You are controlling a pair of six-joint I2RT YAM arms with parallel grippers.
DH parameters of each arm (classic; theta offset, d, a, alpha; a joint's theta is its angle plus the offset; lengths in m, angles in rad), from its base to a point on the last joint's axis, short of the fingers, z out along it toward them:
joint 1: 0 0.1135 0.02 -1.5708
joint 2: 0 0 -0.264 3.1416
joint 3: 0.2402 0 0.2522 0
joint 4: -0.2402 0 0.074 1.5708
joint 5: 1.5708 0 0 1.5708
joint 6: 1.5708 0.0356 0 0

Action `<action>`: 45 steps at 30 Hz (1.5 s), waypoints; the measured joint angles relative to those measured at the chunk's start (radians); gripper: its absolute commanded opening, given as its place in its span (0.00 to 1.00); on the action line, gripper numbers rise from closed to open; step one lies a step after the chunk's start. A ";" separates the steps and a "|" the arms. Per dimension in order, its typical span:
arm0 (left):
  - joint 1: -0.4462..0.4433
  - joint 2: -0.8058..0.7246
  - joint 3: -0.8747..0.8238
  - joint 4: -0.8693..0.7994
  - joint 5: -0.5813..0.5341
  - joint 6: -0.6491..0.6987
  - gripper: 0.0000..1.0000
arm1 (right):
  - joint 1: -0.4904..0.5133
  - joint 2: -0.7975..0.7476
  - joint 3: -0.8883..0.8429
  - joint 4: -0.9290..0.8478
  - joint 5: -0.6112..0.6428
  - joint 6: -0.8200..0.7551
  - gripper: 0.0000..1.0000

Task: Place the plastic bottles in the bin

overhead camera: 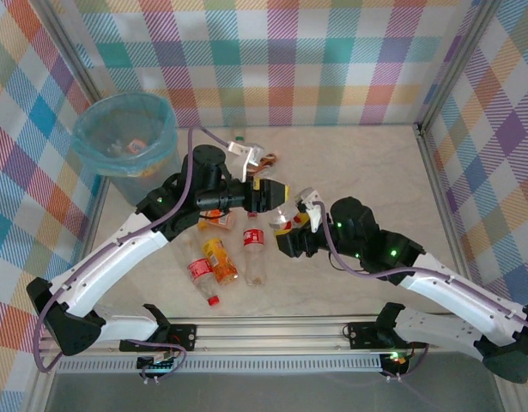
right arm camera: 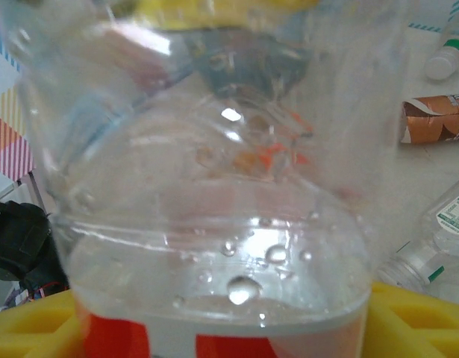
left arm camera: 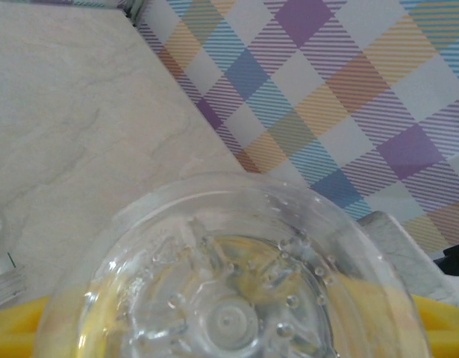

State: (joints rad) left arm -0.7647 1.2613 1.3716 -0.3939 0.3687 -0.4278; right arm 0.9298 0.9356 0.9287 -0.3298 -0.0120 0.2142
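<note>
1. Round see-through bin w/ light-blue bag liner: far-left corner of table, well apart from both arms.
2. Mid-table, the left gripper has its yellow pads pinching the base end of item 4.
3. Facing it, the right gripper has pads flanking the labelled body; gripping or slack, cannot tell.
4. Clear plastic bottle w/ red label: off the table, between the two grippers.
5. Other plastic bottles lie on table below.

Step in hand (est.): arm-to-arm hand-over. Next: right gripper spreads fully and backs off. Left arm then swings to bin and releases over the opening.
</note>
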 measured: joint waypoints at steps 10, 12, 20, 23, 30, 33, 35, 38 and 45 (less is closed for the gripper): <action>0.004 -0.010 0.150 -0.117 -0.145 0.002 0.61 | 0.000 0.082 0.180 -0.029 0.008 -0.036 0.82; 0.015 -0.019 0.183 -0.150 -0.186 0.011 0.61 | 0.000 0.101 0.230 -0.034 0.007 -0.046 0.85; 0.134 -0.017 0.382 -0.277 -0.373 0.095 0.57 | 0.000 0.256 0.446 -0.015 -0.008 -0.102 0.88; 0.229 0.008 0.481 -0.320 -0.407 0.120 0.56 | 0.000 0.336 0.521 0.007 -0.032 -0.122 0.87; 0.486 0.121 0.668 -0.364 -0.434 0.166 0.56 | 0.000 0.549 0.694 0.113 -0.129 -0.125 0.85; 0.590 0.178 0.723 -0.363 -0.411 0.179 0.56 | 0.000 0.653 0.779 0.153 -0.177 -0.113 0.84; 0.663 0.207 0.741 -0.359 -0.394 0.180 0.56 | 0.000 0.730 0.846 0.173 -0.212 -0.096 0.83; 0.772 0.251 0.769 -0.355 -0.378 0.178 0.56 | 0.000 0.833 0.936 0.188 -0.256 -0.069 0.82; 0.951 0.361 0.834 -0.310 -0.329 0.166 0.55 | 0.008 1.009 1.085 0.188 -0.332 -0.013 0.81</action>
State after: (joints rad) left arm 0.1864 1.6222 2.2051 -0.7036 0.0395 -0.2619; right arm 0.9379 1.9450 2.0136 -0.1421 -0.3435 0.2008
